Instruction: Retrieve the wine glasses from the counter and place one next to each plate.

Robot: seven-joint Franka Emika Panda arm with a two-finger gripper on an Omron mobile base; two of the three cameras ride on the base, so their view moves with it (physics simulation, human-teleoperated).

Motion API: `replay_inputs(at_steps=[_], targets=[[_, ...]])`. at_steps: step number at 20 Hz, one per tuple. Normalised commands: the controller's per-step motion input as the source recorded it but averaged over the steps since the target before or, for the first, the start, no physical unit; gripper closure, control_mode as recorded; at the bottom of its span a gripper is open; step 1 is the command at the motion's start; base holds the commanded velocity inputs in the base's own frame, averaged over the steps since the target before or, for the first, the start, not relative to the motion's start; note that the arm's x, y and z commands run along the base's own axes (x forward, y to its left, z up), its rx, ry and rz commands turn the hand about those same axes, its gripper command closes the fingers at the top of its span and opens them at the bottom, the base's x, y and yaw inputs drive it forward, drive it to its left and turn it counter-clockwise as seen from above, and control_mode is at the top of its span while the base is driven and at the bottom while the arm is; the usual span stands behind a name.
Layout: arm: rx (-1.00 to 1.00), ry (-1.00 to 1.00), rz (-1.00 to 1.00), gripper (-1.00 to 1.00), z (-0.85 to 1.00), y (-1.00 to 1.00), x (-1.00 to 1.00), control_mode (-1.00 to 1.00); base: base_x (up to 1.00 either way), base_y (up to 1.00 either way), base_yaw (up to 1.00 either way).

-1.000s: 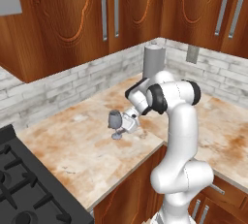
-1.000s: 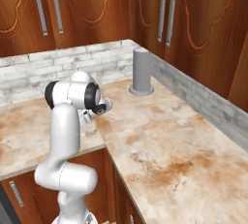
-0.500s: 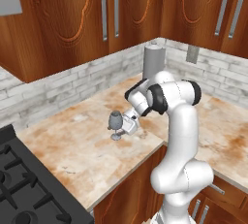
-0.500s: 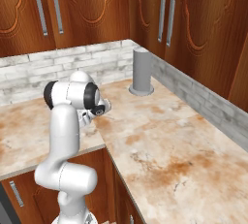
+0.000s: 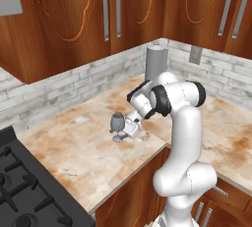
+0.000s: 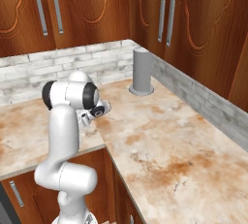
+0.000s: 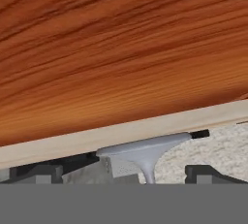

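Gripper [image 5: 127, 128] low over the counter [image 5: 83, 147], jaws spread wide, gripping nothing. One wine glass [image 5: 117, 124] upright just beside its fingertips.

No text, label or number can be read anywhere (cabinets and counter bare of print)
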Motion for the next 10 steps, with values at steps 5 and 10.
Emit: replay_inputs(at_steps=[5,10], targets=[[0.00,0.00,0.00,-1.00,0.00,0.00,-0.36,-1.00,0.00,0.00,0.00],[0.00,0.00,-0.02,-1.00,0.00,0.00,-0.01,-1.00,0.00,0.00,0.00]])
